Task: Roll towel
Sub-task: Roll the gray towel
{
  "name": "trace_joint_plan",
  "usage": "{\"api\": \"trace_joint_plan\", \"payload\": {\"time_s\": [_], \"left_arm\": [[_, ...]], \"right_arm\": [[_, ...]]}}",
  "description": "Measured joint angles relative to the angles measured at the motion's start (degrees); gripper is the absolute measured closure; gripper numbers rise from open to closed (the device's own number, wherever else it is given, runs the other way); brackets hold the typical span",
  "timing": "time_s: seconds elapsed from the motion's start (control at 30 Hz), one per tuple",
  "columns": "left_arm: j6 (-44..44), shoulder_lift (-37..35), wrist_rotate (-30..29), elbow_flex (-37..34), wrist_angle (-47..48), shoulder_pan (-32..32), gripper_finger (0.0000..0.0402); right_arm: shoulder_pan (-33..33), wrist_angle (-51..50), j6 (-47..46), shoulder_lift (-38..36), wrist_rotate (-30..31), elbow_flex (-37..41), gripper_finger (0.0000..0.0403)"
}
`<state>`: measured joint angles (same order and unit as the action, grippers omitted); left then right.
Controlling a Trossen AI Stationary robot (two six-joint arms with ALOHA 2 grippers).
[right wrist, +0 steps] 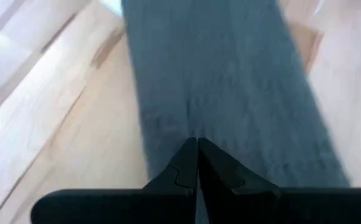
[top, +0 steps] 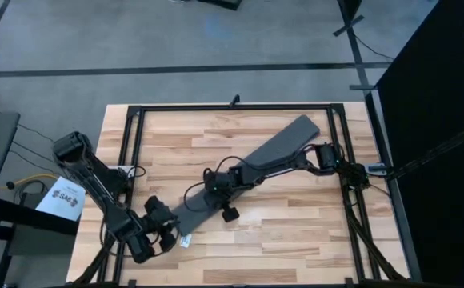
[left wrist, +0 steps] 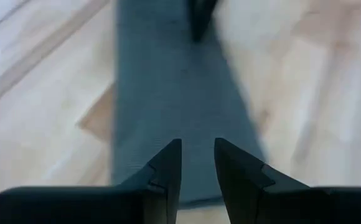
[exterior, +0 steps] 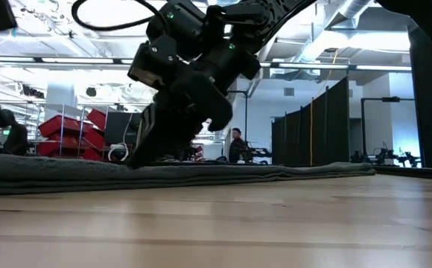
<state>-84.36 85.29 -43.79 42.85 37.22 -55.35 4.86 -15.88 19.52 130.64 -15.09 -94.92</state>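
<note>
Because the dark grey soft cloth towel (top: 252,166) lies folded into one long narrow strip running diagonally across the pale wooden plank table (top: 216,260), the roll will most likely have to start at one short end and travel along that long axis. The left gripper (top: 166,230) sits right at the strip's near short end, beside the small white label tag (top: 186,240), and its wrist view shows the two dark fingers (left wrist: 168,168) slightly parted, holding nothing, with the cloth's end edge just below them and the strip stretching straight ahead. The right gripper (top: 216,181) is out over the strip's middle; its wrist view shows its fingers pressed together above the fabric, the towel running on ahead of it toward the left gripper's end, and whether any cloth is pinched cannot be made out. So the left arm seems the better placed to begin curling the end, while the right is midway along. Around the table runs a black metal frame (top: 232,106), and beyond it the low view shows a workshop with red bins (exterior: 71,125) and a person (exterior: 237,146) standing far off.
</note>
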Motion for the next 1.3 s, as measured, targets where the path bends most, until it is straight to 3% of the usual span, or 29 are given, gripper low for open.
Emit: {"api": "trace_joint_plan", "payload": {"time_s": [0.2, 0.37, 0.77, 1.17, 1.3], "left_arm": [[-8.65, 6.65, 1.68, -0.03, 7.71, 0.55, 0.032], [-14.87, 7.78, 6.39, -0.04, 13.06, 0.19, 0.032], [-16.92, 7.75, 7.02, -0.89, 12.82, -1.38, 0.032], [-19.5, 7.5, 5.14, -7.17, 6.1, -1.43, 0.032], [-20.85, 7.54, 4.82, -7.54, 4.05, -1.38, 0.032]], "right_arm": [[0.7, -0.53, -0.21, -0.1, 0.0, -0.06, 0.0403], [1.24, -0.31, -1.32, -0.17, 0.01, -0.09, 0.0403], [2.72, 1.54, -0.83, -0.21, 0.02, -0.17, 0.0403], [5.01, 28.55, 1.55, 3.66, -0.11, -0.27, 0.0403], [4.96, 31.09, 0.48, 3.6, 0.04, -0.34, 0.0403]]}}
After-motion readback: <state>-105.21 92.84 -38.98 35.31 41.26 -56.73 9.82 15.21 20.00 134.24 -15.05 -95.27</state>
